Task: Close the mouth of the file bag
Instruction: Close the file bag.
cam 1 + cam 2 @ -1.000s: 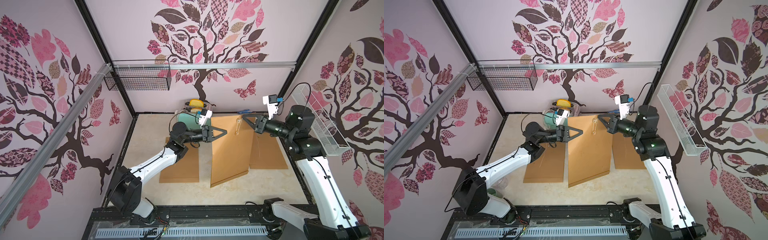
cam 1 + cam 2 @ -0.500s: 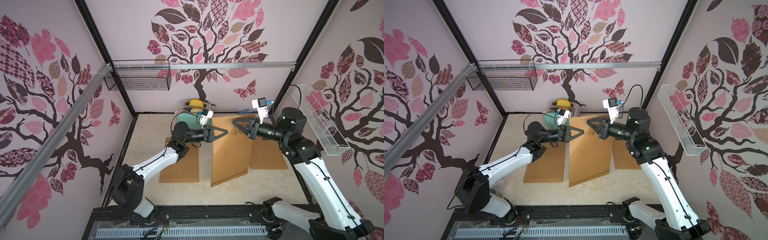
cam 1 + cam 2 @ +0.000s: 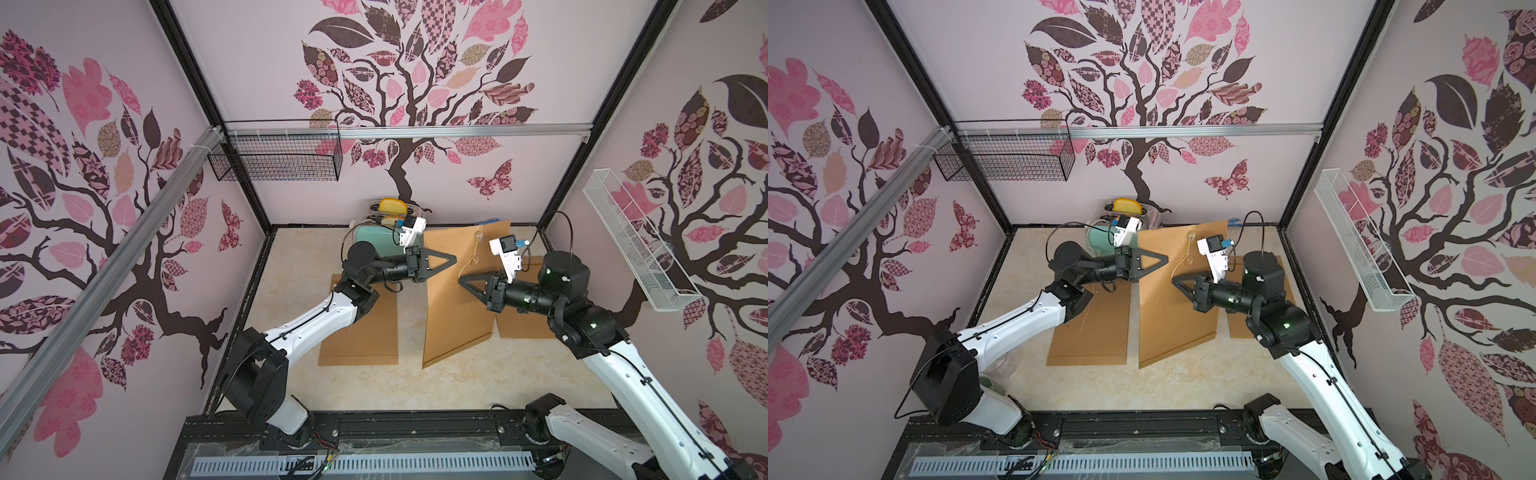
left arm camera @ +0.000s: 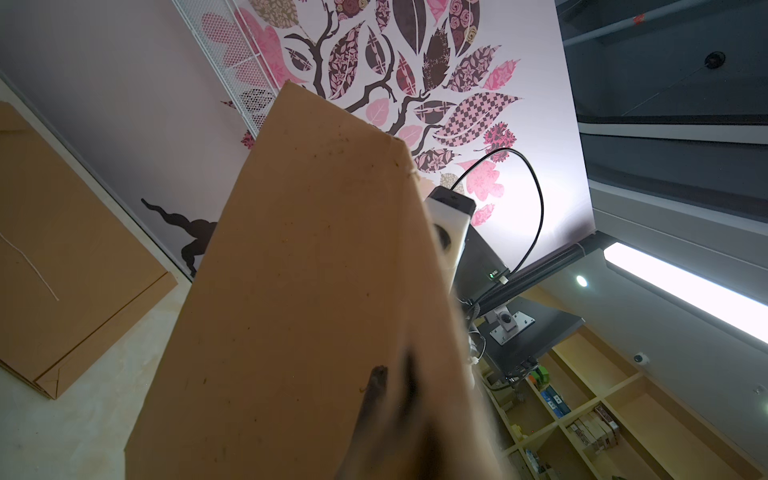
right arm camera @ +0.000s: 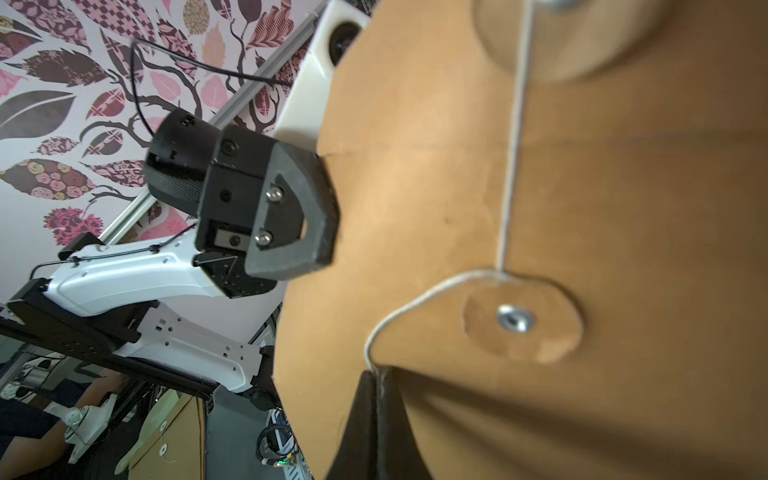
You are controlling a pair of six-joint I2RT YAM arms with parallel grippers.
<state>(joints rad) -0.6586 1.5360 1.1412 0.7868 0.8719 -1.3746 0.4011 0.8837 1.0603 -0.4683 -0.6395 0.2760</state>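
The file bag (image 3: 457, 324) is clamped by left gripper (image 3: 451, 262); string (image 5: 512, 145) (pinched in right gripper (image 5: 376, 376)) should next be wound round button (image 5: 519, 320).

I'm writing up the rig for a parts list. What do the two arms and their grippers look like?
The left arm and right arm have white shells, black joints and thin black cables. The left gripper and right gripper have black triangular fingers with open centres, each topped by a white camera block.

The 2 arms reach inward, wrists level. Left gripper (image 3: 451, 261) and right gripper (image 3: 464, 281) face each other without touching, jaws clamped closed.
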